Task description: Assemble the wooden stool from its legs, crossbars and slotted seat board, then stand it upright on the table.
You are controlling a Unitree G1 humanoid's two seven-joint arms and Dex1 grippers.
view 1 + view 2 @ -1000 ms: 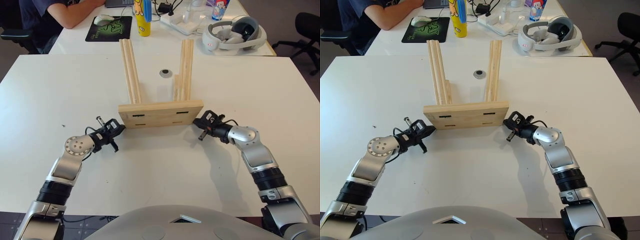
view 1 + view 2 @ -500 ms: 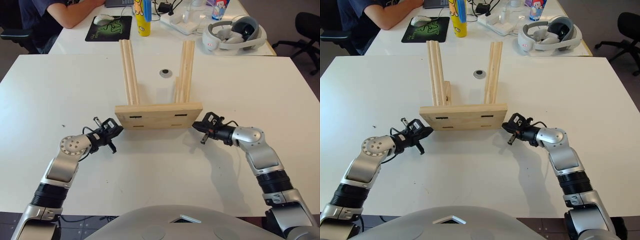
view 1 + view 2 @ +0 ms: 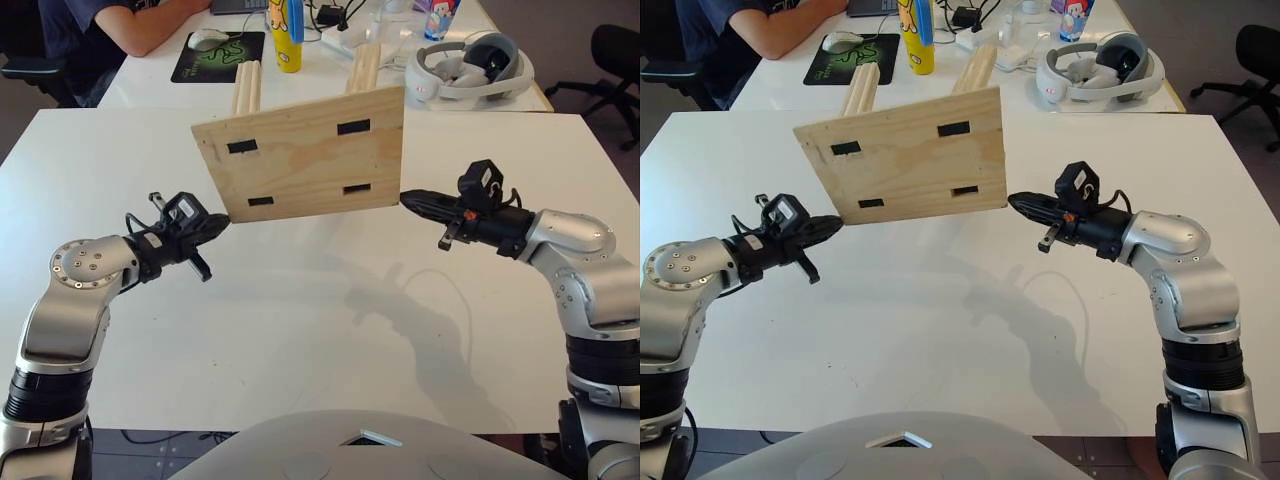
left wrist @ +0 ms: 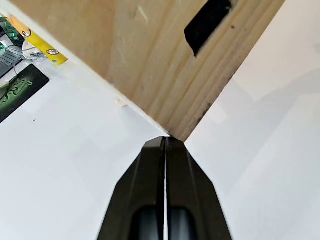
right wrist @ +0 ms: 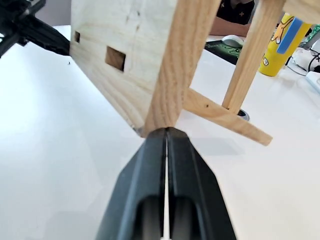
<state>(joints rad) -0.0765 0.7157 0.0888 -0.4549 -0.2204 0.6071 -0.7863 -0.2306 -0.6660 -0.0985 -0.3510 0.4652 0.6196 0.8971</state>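
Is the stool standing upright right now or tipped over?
Tipped: the seat board faces the head camera, legs pointing away behind it, its lower corners braced between the left gripper and right gripper.

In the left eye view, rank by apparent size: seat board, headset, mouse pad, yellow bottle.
1. seat board: largest by far, also nearest the camera.
2. headset.
3. mouse pad: slightly smaller than the headset.
4. yellow bottle: smallest, cut off at the top edge.
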